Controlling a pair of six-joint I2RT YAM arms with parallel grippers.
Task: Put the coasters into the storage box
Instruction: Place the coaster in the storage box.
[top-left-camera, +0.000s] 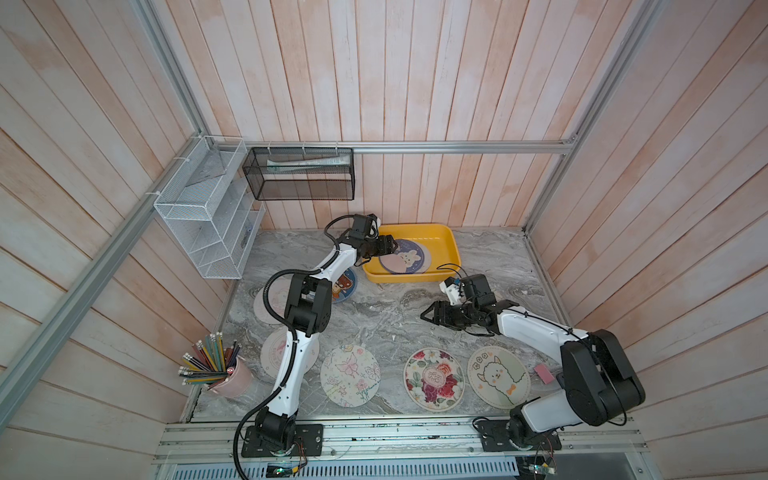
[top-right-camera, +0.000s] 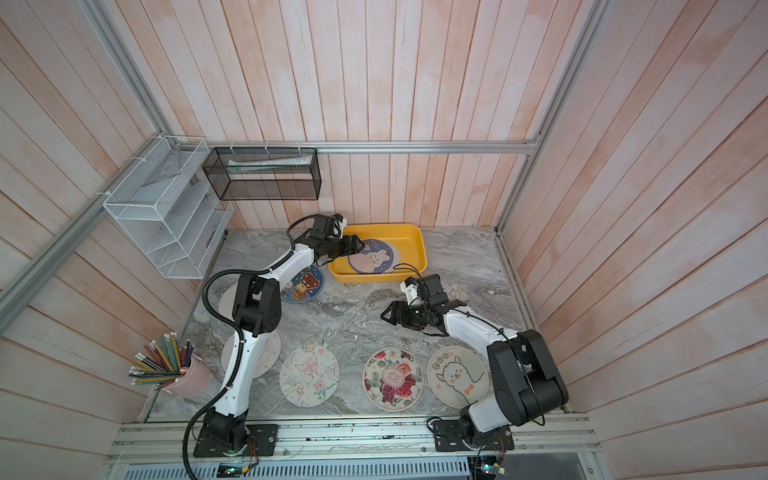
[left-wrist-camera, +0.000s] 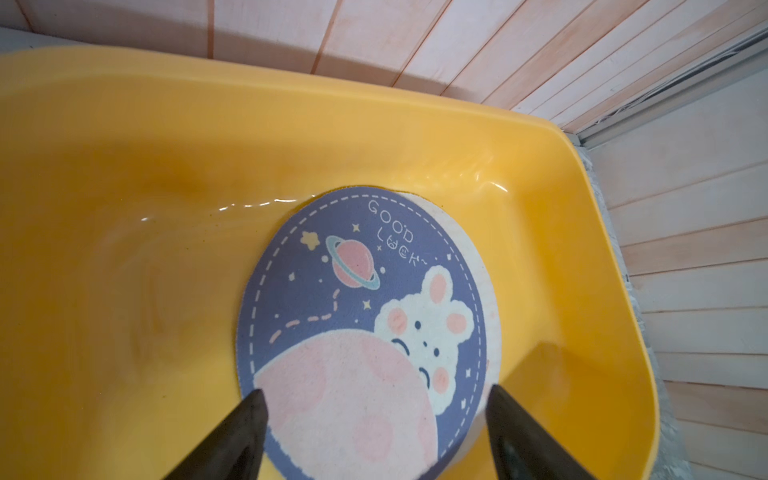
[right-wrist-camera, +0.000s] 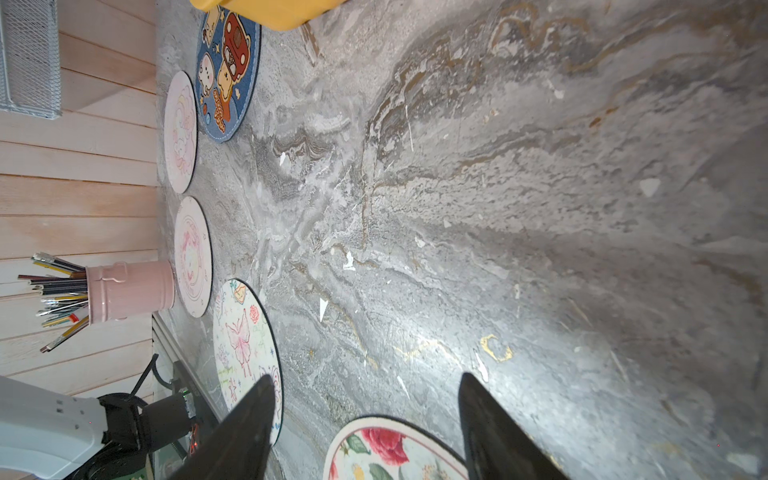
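Left gripper (left-wrist-camera: 376, 390) and right gripper (right-wrist-camera: 366, 375) fingers apart, a round blue rabbit coaster (left-wrist-camera: 353, 291) lay in the yellow plastic storage box (left-wrist-camera: 124, 166); six-plus coasters (top-left-camera: 350, 375) waited lower in frame.

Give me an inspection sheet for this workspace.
Surface: grey marble table, white flecks.
Job's things: yellow storage box holds rabbit coaster over a cream one; bear coaster, butterfly coaster, rose coaster, alpaca coaster and two pale coasters lie outside.
Clutter: pink pencil cup; small pink block.
Grippers: left gripper open above the rabbit coaster; right gripper open, empty.
Cables: black hose along left arm; thin wire by right arm.
Surroundings: plank walls, white wire rack, black mesh basket.
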